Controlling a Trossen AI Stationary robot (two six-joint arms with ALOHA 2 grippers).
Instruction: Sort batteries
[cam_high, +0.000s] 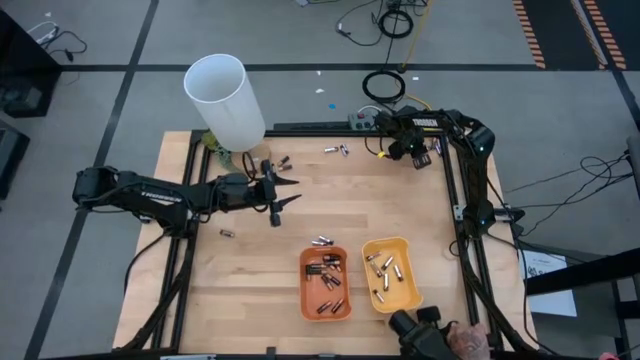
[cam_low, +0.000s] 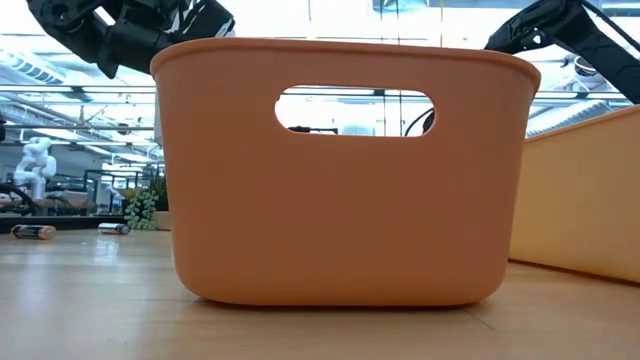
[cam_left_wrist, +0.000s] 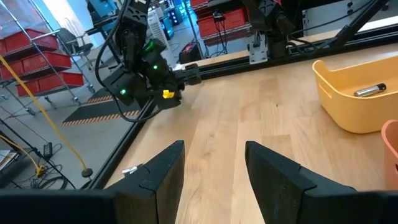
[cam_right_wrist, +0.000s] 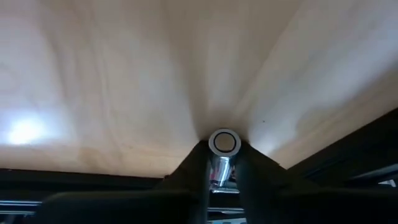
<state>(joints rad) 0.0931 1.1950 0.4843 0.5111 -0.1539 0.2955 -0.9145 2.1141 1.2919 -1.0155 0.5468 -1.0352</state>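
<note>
My right gripper (cam_high: 419, 156) is at the table's far right corner, pointing steeply down, and is shut on a silvery battery (cam_right_wrist: 222, 149). My left gripper (cam_high: 283, 195) hovers open over the table's left middle, with nothing between its fingers (cam_left_wrist: 214, 168). Loose batteries lie on the wood at the far edge (cam_high: 336, 150), near the left gripper (cam_high: 281, 162), at the left (cam_high: 227, 233) and beside the orange tray (cam_high: 320, 240). The orange tray (cam_high: 308, 295) and the yellow tray (cam_high: 408, 245) both hold several batteries. My right gripper pinches the silvery battery's round sides (cam_right_wrist: 219, 167) between its two fingers. The battery lies across the fingers, and its round end (cam_right_wrist: 224, 142) shows at their tips. The fingers slant down at the wood from above. Whether the battery touches the table I cannot tell.
A tall white tube (cam_high: 226, 98) stands at the far left corner. A black frame (cam_high: 462, 200) runs around the table. In the low view the orange tray (cam_low: 345, 170) fills the middle, with two batteries (cam_low: 32, 232) lying to its left.
</note>
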